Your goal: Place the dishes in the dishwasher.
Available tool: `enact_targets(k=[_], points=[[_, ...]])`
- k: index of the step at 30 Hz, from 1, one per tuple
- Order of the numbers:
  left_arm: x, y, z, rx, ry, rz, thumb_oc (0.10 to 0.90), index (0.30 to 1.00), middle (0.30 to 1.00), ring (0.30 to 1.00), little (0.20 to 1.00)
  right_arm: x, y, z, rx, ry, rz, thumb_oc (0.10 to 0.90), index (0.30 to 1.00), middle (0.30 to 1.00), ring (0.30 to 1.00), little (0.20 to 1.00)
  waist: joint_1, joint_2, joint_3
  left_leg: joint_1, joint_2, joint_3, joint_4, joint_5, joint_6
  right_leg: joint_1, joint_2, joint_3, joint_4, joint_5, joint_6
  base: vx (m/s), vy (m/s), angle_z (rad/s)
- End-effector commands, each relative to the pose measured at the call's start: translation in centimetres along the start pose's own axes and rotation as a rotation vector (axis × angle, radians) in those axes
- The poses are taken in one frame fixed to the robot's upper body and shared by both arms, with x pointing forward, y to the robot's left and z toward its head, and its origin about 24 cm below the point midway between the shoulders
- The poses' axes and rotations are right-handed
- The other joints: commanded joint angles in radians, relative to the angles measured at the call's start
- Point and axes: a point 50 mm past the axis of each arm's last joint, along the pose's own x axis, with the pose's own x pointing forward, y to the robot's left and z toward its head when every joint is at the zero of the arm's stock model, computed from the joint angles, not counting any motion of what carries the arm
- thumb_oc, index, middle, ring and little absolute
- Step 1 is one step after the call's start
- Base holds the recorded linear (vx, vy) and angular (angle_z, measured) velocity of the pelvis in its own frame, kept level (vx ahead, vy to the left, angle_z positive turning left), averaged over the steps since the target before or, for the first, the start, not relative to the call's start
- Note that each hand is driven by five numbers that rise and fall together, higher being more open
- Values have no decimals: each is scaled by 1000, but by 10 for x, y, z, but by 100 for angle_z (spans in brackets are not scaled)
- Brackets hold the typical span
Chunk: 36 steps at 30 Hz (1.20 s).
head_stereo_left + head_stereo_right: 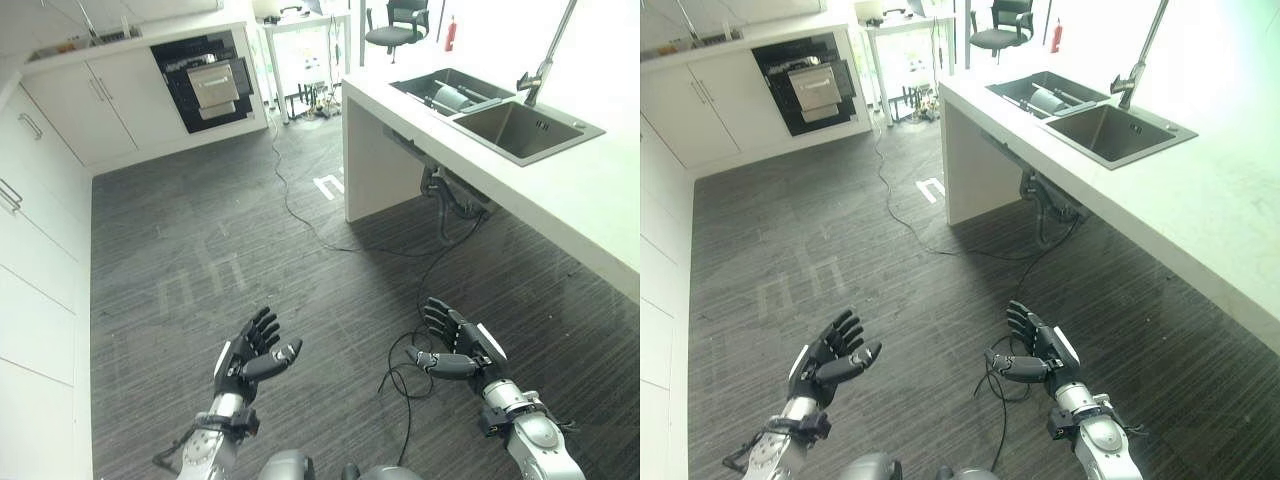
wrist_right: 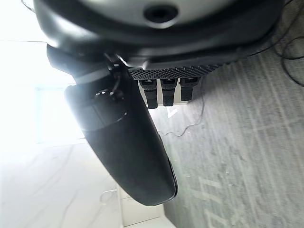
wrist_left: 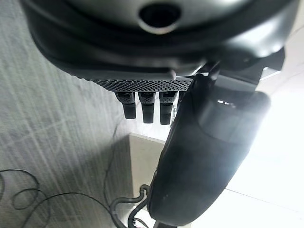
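Both hands hang low over the dark striped floor, open and holding nothing. My left hand [image 1: 245, 355] has its palm turned inward, fingers straight and thumb [image 3: 204, 156] spread. My right hand [image 1: 462, 345] mirrors it a short way to the right, thumb [image 2: 123, 142] out. Dishes [image 1: 452, 97], among them a metal pot, lie in the far basin of the sink on the white counter to the right. The black built-in dishwasher [image 1: 208, 80] is set in the back cabinets, far from both hands, with a silver part standing out of its front.
The white counter [image 1: 600, 200] runs along the right with an empty near basin [image 1: 520, 125] and a tall tap [image 1: 540, 70]. Pipes [image 1: 445, 195] hang beneath it. White cabinets [image 1: 40, 250] line the left. An office chair [image 1: 400, 25] stands at the back.
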Motion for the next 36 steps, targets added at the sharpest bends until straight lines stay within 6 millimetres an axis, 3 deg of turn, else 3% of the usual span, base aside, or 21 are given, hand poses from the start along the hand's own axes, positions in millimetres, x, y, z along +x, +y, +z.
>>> enact_targets(k=[1, 4, 6, 11, 13, 14, 15, 16, 18, 20, 22, 25, 27, 30, 32, 33, 35, 36], points=[[7, 13, 56, 30, -280, -29, 800, 900, 900, 900, 900, 4, -1, 57, -77, -285, 58, 800, 900, 900, 900, 900, 25, 24, -30, 14, 46, -89, -98, 108, -72, 23, -12, 75, -110, 110, 51, 361, 390, -34], [0, 16, 57, 42, -327, -17, 800, 900, 900, 900, 900, 1, -2, 59, -96, -291, 103, 800, 900, 900, 900, 900, 38, 32, -29, -38, 88, -103, -98, 115, -91, 65, -21, 77, -110, 78, 55, 295, 315, -36], [2, 19, 69, 56, -379, 15, 800, 900, 900, 900, 900, 1, -3, 64, -101, -298, 135, 800, 900, 900, 900, 900, 40, 33, -39, -28, 95, -89, -98, 78, -86, 101, -54, 67, -110, 57, 70, 294, 356, -30], [15, 15, 102, 116, -488, -8, 800, 900, 900, 900, 900, 1, -2, 77, -74, -350, 111, 800, 900, 900, 900, 900, 53, 19, -72, 9, 32, -97, -98, 18, -41, 158, -117, 36, -110, 55, 114, 297, 337, -12], [14, 9, 118, 223, -557, -24, 800, 900, 900, 900, 900, 2, -1, 86, -61, -398, 76, 800, 900, 900, 900, 900, 62, 8, -80, 18, -7, -113, -98, 4, -10, 177, -143, 18, -110, 122, 135, 359, 343, 24], [7, 1, 144, 413, -698, -44, 800, 900, 900, 900, 900, -1, -4, 95, -50, -445, 42, 800, 900, 900, 900, 900, 62, 1, -84, 27, -48, -135, -98, -6, 24, 207, -149, 22, -110, 209, 154, 358, 323, 53], [5, -2, 152, 423, -731, -43, 800, 900, 900, 900, 900, -2, -5, 98, -43, -460, 31, 800, 900, 900, 900, 900, 64, 1, -87, 30, -61, -144, -98, -9, 34, 218, -146, 26, -110, 245, 156, 437, 418, 68], [-1, -9, 167, 448, -811, -53, 800, 900, 900, 900, 900, -4, -2, 100, -10, -496, 3, 800, 900, 900, 900, 900, 68, 0, -91, 51, -101, -157, -98, -24, 65, 190, -161, 27, 31, 349, 166, 306, 319, 47], [-5, -16, 176, 479, -862, -66, 800, 900, 900, 900, 900, -6, 3, 101, 5, -518, -4, 800, 900, 900, 900, 900, 66, 13, -83, 84, -116, -163, -98, -42, 85, 93, -180, 25, 240, 412, 168, 269, 313, 25], [-8, -20, 178, 490, -885, -56, 800, 900, 900, 900, 900, -5, 9, 103, 12, -529, 17, 800, 900, 900, 900, 900, 65, 27, -72, 121, -111, -151, -98, -58, 89, -23, -217, 0, 329, 420, 153, 183, 195, 2], [-10, -19, 183, 529, -897, -44, 800, 900, 900, 900, 900, -4, 7, 104, 18, -529, 27, 800, 900, 900, 900, 900, 69, 28, -61, 137, -97, -122, -98, -59, 75, -55, -221, -46, 208, 353, 129, 255, -17, -35], [-8, -14, 188, 552, -883, -29, 800, 900, 900, 900, 900, -6, -1, 107, 25, -537, 37, 800, 900, 900, 900, 900, 50, 14, -31, 185, -80, -75, -98, -96, 54, -43, -175, -115, -105, 349, 137, 301, -160, -35], [-8, -17, 186, 544, -878, -51, 800, 900, 900, 900, 900, -8, -6, 109, 29, -550, 22, 800, 900, 900, 900, 900, 22, -30, -12, 225, -126, -59, -98, -134, 53, -166, -173, -67, -110, 305, 161, 363, -225, -66], [-10, -22, 181, 546, -881, -69, 800, 900, 900, 900, 900, -8, -1, 109, 36, -565, 21, 800, 900, 900, 900, 900, 7, -49, -6, 285, -150, -53, -98, -181, 60, -282, -204, -75, -110, 345, 184, 410, -204, 11], [-14, -21, 182, 550, -897, -69, 800, 900, 900, 900, 900, -11, 0, 110, 32, -581, 38, 800, 900, 900, 900, 900, 5, -55, -8, 336, -155, -42, -98, -222, 68, -320, -224, -123, -110, 344, 193, 461, -272, 14], [-17, -20, 183, 553, -909, -74, 800, 900, 900, 900, 900, -13, -1, 111, 22, -590, 36, 800, 900, 900, 900, 900, 9, -46, -14, 366, -152, -49, -98, -245, 70, -302, -209, -136, -110, 325, 193, 399, -241, -18], [-17, -21, 184, 520, -913, -79, 800, 900, 900, 900, 900, -13, -3, 115, 14, -599, 21, 800, 900, 900, 900, 900, 6, -41, -34, 399, -154, -61, -98, -253, 67, -276, -201, -137, -110, 323, 185, 488, -342, -29], [-15, -22, 184, 483, -915, -84, 800, 900, 900, 900, 900, -12, -4, 118, 1, -613, 11, 800, 900, 900, 900, 900, -3, -29, -60, 441, -134, -57, -98, -233, 45, -246, -191, -151, -110, 317, 167, 681, -532, -4]])
